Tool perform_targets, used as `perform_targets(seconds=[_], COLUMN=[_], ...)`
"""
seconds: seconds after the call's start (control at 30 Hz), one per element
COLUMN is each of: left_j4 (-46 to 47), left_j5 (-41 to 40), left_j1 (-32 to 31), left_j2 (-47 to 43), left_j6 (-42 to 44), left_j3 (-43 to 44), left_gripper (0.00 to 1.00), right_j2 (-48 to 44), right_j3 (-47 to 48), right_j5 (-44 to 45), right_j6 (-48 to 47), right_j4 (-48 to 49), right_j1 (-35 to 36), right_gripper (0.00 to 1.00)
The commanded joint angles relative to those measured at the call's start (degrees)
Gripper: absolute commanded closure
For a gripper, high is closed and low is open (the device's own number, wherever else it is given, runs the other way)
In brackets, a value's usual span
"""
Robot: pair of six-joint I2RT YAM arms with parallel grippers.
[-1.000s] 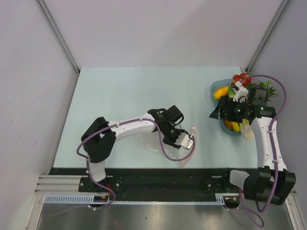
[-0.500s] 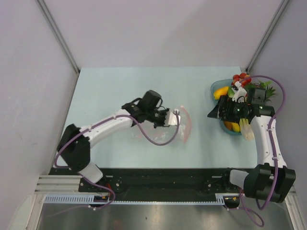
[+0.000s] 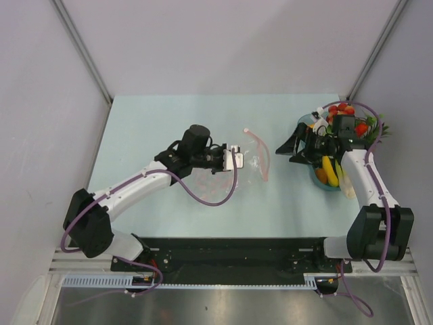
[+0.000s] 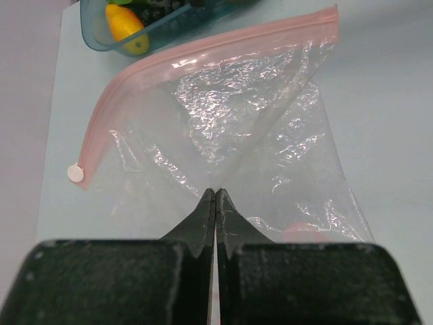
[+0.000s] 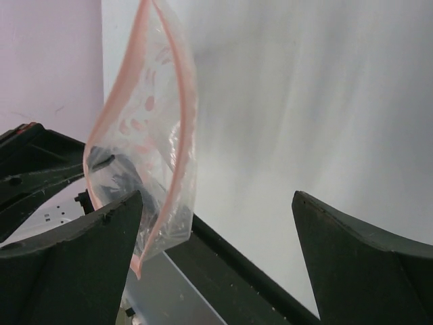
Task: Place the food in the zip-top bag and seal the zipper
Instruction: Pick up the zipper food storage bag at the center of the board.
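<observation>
The clear zip-top bag (image 3: 254,157) hangs mid-table, lifted at one side by my left gripper (image 3: 235,160), which is shut on its crinkly plastic (image 4: 237,122). Both fingertips (image 4: 206,203) pinch the film together. The pink-red zipper (image 3: 262,152) curves along the bag's far edge, toward the bowl, with a white end tab (image 4: 75,173). My right gripper (image 3: 292,150) stands open and holds nothing, just right of the bag, facing its mouth (image 5: 145,135). The food, with strawberries (image 3: 345,108), a banana (image 3: 329,169) and a yellow fruit (image 4: 125,26), lies in the bowl.
The teal bowl (image 3: 323,184) sits at the table's right side under my right arm. Grey walls close in the table at the back and both sides. A black rail (image 3: 223,254) runs along the near edge.
My left gripper has shut on the bag and carried it up and back. My right gripper has swung left from above the bowl's edge to face the bag.
</observation>
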Motion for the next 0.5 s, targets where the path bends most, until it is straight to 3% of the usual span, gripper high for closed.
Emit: perform_targets(seconds=[0.0,0.23,0.3,0.4,0.43,0.47], left_j4=[3.4,3.8,4.0,3.6,2.8,2.3], left_j5=[1.6,2.2,2.3,1.7,1.4,0.4], left_j1=[-0.1,-0.2,-0.3,-0.6,-0.6,-0.7], left_j2=[-2.3,-2.3,-2.5,-2.9,-2.9,-2.8], left_j6=[-0.2,0.9,1.3,2.0,1.7,0.6], left_j3=[-0.7,-0.3,-0.8,-1.5,-1.5,-0.9], left_gripper=[1.00,1.00,1.00,1.00,1.00,1.00], right_j2=[2.5,7.8,8.7,9.9,9.8,9.6], right_j3=[3.9,4.7,5.2,6.1,6.8,7.2], right_j5=[-0.5,-0.7,-0.5,-1.4,-1.6,-1.3], right_j6=[0.9,1.0,1.0,1.9,1.9,1.9], right_j4=[4.6,8.3,9.1,10.2,10.3,10.1], right_j1=[3.5,8.2,9.1,9.7,9.9,10.0], right_gripper=[0.04,0.16,0.27,0.56,0.83,0.94])
